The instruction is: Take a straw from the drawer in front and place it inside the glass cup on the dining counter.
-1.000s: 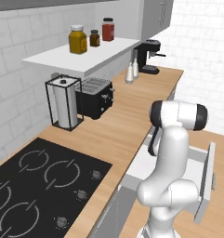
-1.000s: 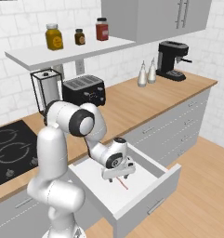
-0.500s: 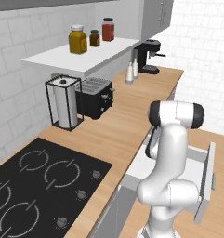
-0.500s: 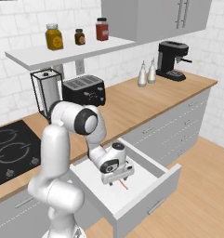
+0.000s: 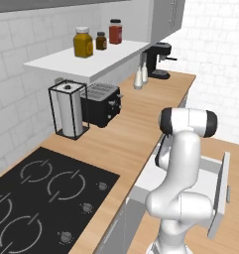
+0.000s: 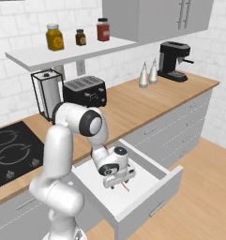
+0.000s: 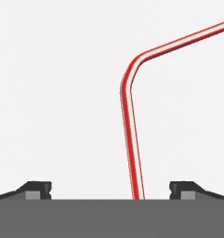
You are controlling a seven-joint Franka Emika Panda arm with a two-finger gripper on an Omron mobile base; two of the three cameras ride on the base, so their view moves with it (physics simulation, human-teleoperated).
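Room: a rendered kitchen with white tiled walls, a light wood floor and grey cabinets above.
Desk: a long wood desk (image 6: 133,101) runs along the wall, over pale-grey drawer fronts with bar handles.
Hob: a black hob (image 5: 36,193) with ring burners and small knobs is set into the near left end of the desk.
On the desk: a paper towel roll in a black wire holder (image 5: 67,110) stands just beside a black toaster (image 5: 102,103); farther along are two pale bottles (image 6: 148,75) and, at the far end, a black coffee machine (image 6: 174,60).
Shelf: a white wall shelf (image 5: 86,59) above the toaster carries three jars (image 5: 98,39): one amber, one small and dark, one red.
Drawer: the drawer (image 6: 152,187) is pulled out toward the room, a shallow white box with a flat grey front and small bar handle.
Straw: the straw (image 7: 132,125) lies flat on the white drawer floor, very thin, red with a pale stripe down its middle, straight for most of its length and bent at one end.
Tool: the tool (image 6: 118,180) points down inside the drawer, just over the straw. Its jaws stand wide apart with nothing between them but the straw's straight part, which neither finger touches in the hand view.
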